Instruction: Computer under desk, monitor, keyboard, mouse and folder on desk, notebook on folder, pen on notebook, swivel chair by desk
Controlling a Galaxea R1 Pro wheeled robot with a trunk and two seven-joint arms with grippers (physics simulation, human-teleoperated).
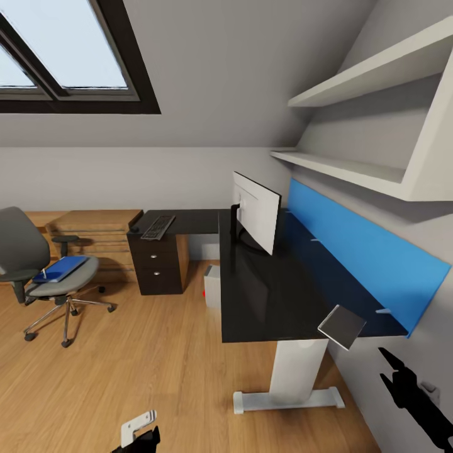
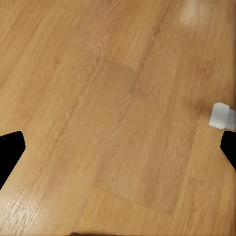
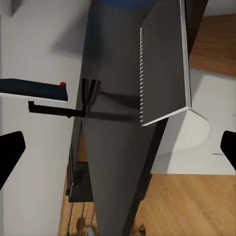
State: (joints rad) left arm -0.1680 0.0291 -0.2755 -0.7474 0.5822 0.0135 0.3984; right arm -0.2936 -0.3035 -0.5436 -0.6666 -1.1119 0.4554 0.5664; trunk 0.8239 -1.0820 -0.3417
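The black desk (image 1: 277, 296) carries the monitor (image 1: 257, 214) and, on its far left wing, the keyboard (image 1: 158, 227) with the small mouse (image 1: 134, 230) beside it. A grey notebook (image 1: 341, 326) lies on the desk's near right corner, overhanging the edge. The computer (image 1: 212, 286) stands on the floor under the desk. The blue folder (image 1: 61, 268) rests on the swivel chair (image 1: 38, 270) at the left. I cannot make out the pen. My right gripper (image 1: 393, 368) is open, just below and right of the notebook (image 3: 164, 64). My left gripper (image 1: 141, 434) hangs open over the floor.
A wooden dresser (image 1: 94, 236) stands against the back wall behind the chair. White shelves (image 1: 371, 82) jut out above the desk's blue back panel (image 1: 371, 251). The desk's white leg and foot (image 1: 292, 393) stand close in front of me. Wood floor (image 2: 118, 98) spreads to the left.
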